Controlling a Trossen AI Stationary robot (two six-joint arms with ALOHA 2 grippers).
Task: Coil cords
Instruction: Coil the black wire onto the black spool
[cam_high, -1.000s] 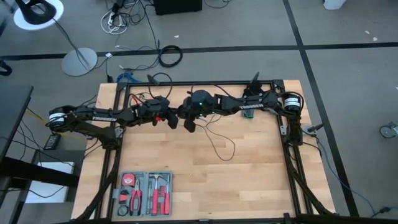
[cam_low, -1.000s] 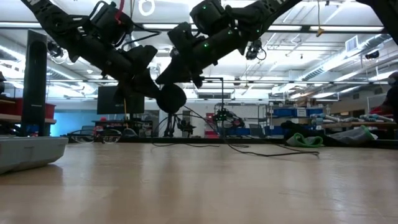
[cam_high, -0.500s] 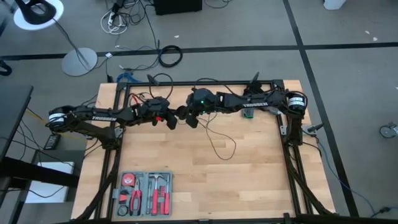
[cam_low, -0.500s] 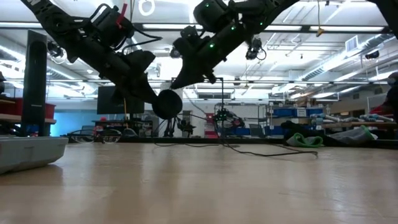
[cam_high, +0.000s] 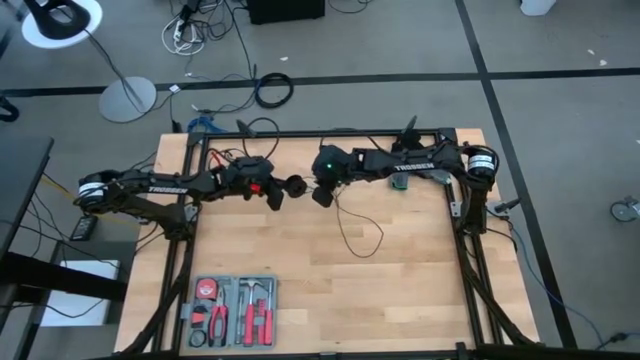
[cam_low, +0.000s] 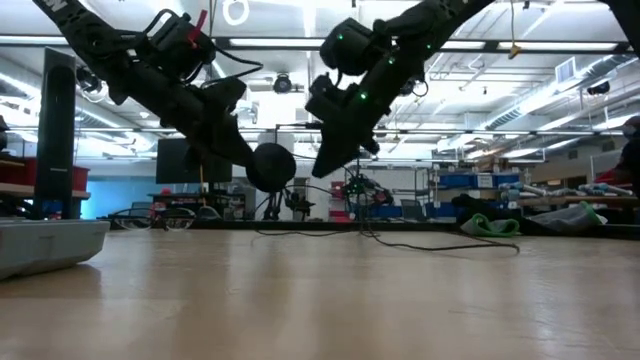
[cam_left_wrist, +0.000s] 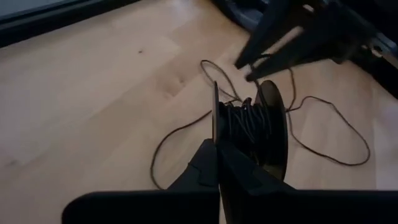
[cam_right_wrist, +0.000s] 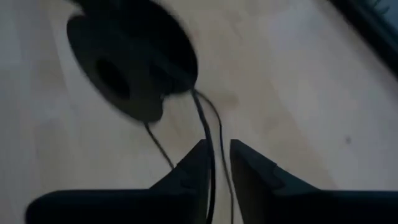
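Black cord (cam_right_wrist: 208, 143) between slightly parted right tool (cam_right_wrist: 216, 163) fingers.

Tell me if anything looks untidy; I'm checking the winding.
The cord trails loose across the table in an open loop, only partly wound on the spool the left gripper holds. Right gripper straddles the strand.

- A grey tool tray (cam_high: 232, 311) sits at about 7 o'clock on the wooden table (cam_high: 400, 290), holding red-handled pliers (cam_high: 258, 322) and a tape measure (cam_high: 206, 289).
- A thick black cable ring (cam_high: 273, 90) lies on the floor at 12 o'clock.
- White cables (cam_high: 182, 35) lie tangled at 11 o'clock.
- A lamp's round grey base (cam_high: 127, 99) stands at 10 o'clock.
- A small green board (cam_high: 400, 183) rests at 2 o'clock.
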